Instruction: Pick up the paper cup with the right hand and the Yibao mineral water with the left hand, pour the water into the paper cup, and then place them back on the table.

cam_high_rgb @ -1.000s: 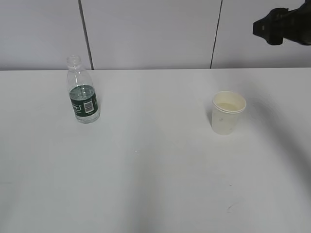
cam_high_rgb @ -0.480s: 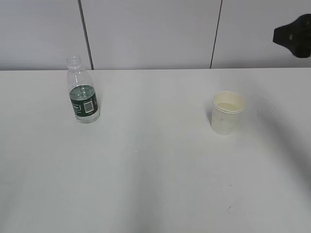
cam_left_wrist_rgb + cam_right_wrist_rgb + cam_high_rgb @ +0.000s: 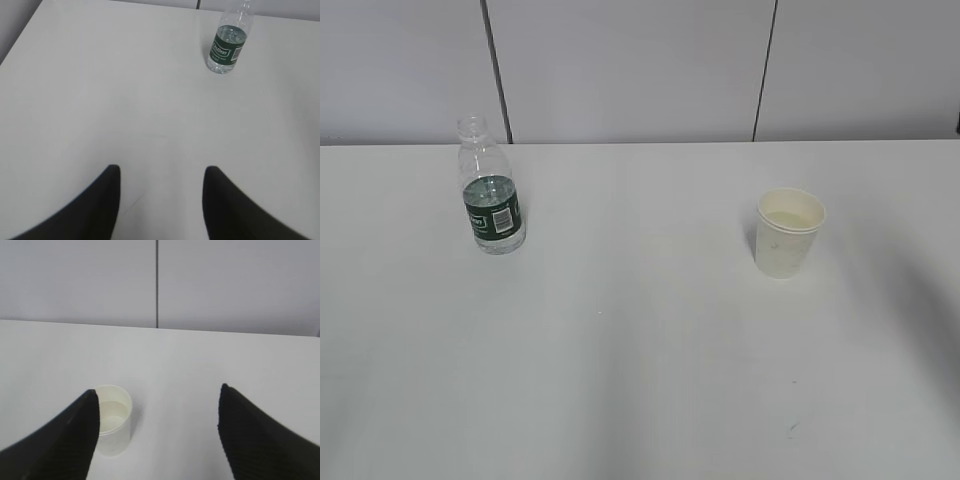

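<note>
Fingers on the right hand (image 3: 157, 435) are standing wide apart and grasping nothing, with the paper cup (image 3: 113, 419) sitting upright on the table (image 3: 200, 360) just past the left finger (image 3: 65, 440), off to one side and not between the two. Fingers on the left hand (image 3: 161, 200) are standing about half apart, also empty, and the water bottle (image 3: 227, 41) is standing upright well ahead of them and off to the right.

Seen from the front, the bottle (image 3: 492, 190) and the cup (image 3: 789, 232) are standing well apart on the table (image 3: 640, 350), capless neck up, and neither arm is showing in that view.

Risks from here, as I judge them: the cup is looking light and thin, so a finger coming in off-centre could be nudging it over or crushing its wall. It seems to be holding some liquid already, so a tip would be spilling. The bottle is open at the top and partly full; a slanted or loose grasp could be slopping water out before the pour.
</note>
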